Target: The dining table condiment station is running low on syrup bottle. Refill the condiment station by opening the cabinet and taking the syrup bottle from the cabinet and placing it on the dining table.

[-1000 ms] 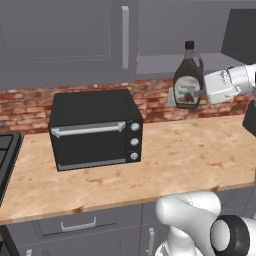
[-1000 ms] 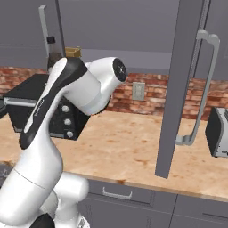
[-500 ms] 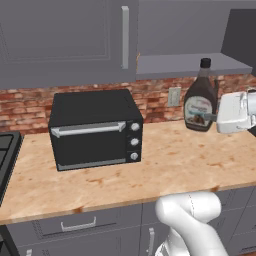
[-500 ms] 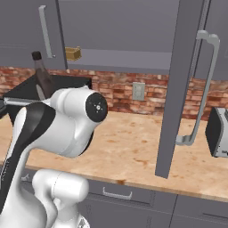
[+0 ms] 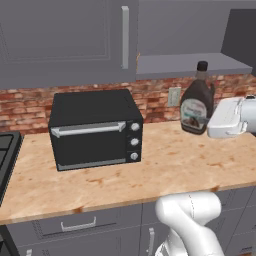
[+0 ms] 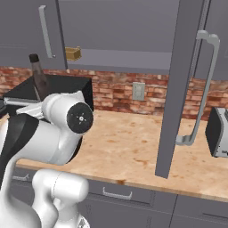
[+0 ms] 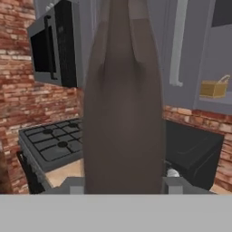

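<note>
The syrup bottle (image 5: 197, 103), dark brown with a black cap and a pale label, hangs upright just above the speckled worktop, in front of the brick wall. My gripper (image 5: 206, 120) is shut on its body from the right. In the right base view its neck and cap (image 6: 38, 78) rise behind my arm. In the hand view the syrup bottle (image 7: 122, 99) stands between the fingertips (image 7: 75, 185). The cabinet (image 5: 192, 64) above is open, its door (image 6: 177, 89) swung out toward me. The dining table is out of view.
A black toaster oven (image 5: 95, 128) sits on the worktop left of the bottle, with a stove (image 7: 54, 145) beyond it. A small tan box (image 6: 73, 53) stays on the cabinet shelf. A toaster (image 6: 218, 132) stands at the right. The open door's long handle (image 6: 201, 89) juts out.
The arm has brought the bottle down from shelf height and a little to the right, to just above the worktop. The grip has stayed the same.
</note>
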